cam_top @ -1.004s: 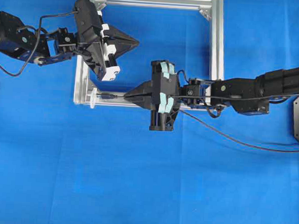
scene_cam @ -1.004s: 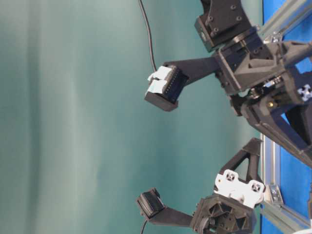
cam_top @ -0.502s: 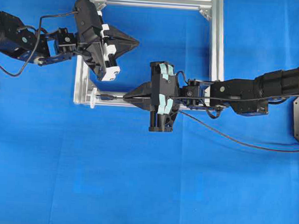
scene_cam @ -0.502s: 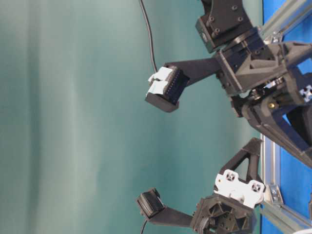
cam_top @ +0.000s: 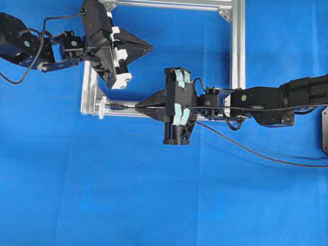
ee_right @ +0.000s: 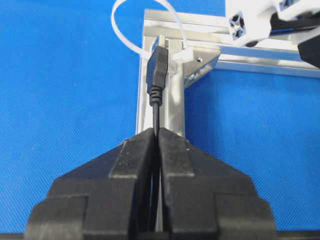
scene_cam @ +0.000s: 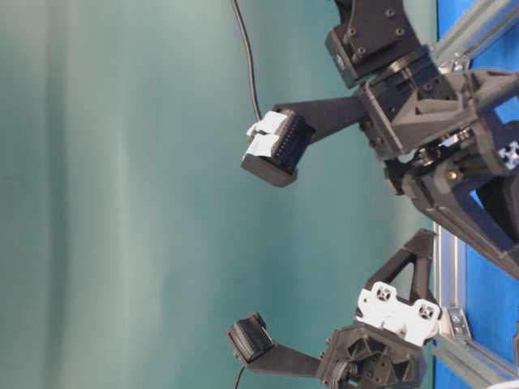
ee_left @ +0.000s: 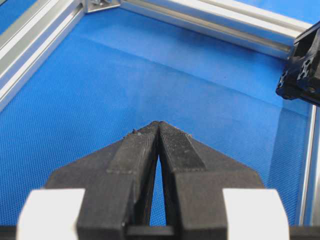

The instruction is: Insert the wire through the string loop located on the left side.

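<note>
1. The right gripper (cam_top: 138, 106) sits just left of centre in the overhead view, pointing toward the left edge of the frame; its jaws are closed on the wire (ee_right: 156, 117), which shows plainly in the right wrist view.
2. The wire runs out of the closed jaws and ends in a dark plug tip (ee_right: 158, 64). In the overhead view the tip (cam_top: 114, 105) lies along the lower bar of the aluminium frame (cam_top: 239, 49), near its lower left corner.
3. The rest of the wire trails from behind the right gripper across the blue worktop (cam_top: 148, 200) toward the right edge of the overhead view.
4. The string loop (ee_right: 131, 31) is a thin white arc in the upper middle of the right wrist view, rising from a small white mount (ee_right: 189, 54) on the frame corner. The plug tip stands right at the loop; whether it has passed through I cannot tell.
5. In the overhead view the loop's mount (cam_top: 102, 108) shows as a small white piece at the lower left corner of the frame, just left of the plug tip.
6. The left gripper (cam_top: 150, 45) is in the upper left of the overhead view, over the blue cloth inside the frame, pointing right. Its jaws are closed with nothing between them, as the left wrist view shows (ee_left: 159, 125).
</note>
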